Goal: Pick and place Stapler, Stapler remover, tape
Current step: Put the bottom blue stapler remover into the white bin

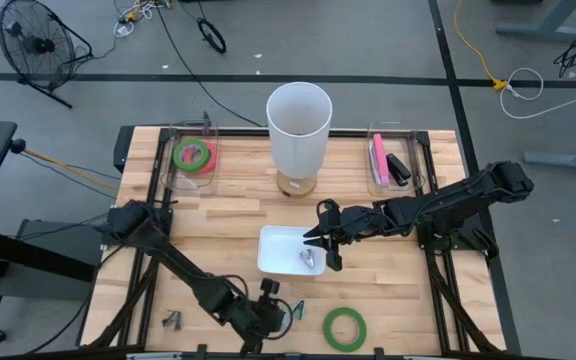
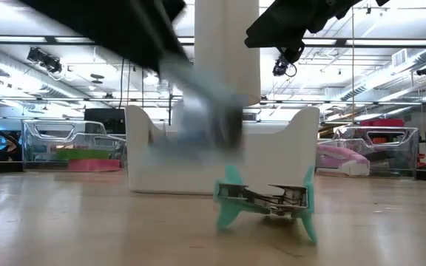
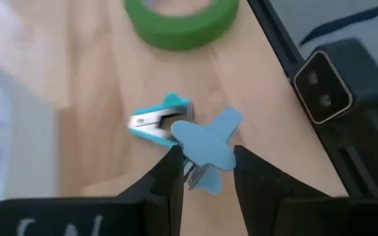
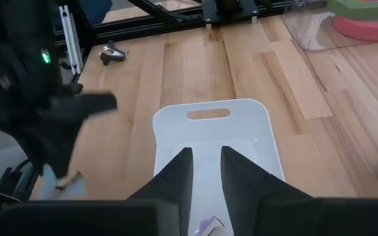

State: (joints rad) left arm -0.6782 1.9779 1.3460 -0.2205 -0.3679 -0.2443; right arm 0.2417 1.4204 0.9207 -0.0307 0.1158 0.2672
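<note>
A teal staple remover (image 3: 176,128) stands on its teal wings on the table near the front edge; it also shows in the low view (image 2: 265,199) and the high view (image 1: 294,310). My left gripper (image 3: 205,174) holds a light blue one just over it, one finger on each side of one wing. My right gripper (image 1: 320,245) is open above the white tray (image 1: 273,245), and it also shows in the right wrist view (image 4: 207,170). A small silver and purple object (image 1: 311,259) lies in the tray under it. A green tape roll (image 1: 345,328) lies flat at the front. My left gripper comes from above with its fingers (image 3: 169,177) on either side of the light blue remover's wing (image 3: 205,147). The teal remover rests on the table.
A tall white cylinder (image 1: 298,125) stands behind the tray. A clear bin at the back left holds green and pink tape rolls (image 1: 194,155). A clear bin at the back right holds a pink item and a black item (image 1: 388,165). A small dark object (image 1: 172,320) lies at the front left.
</note>
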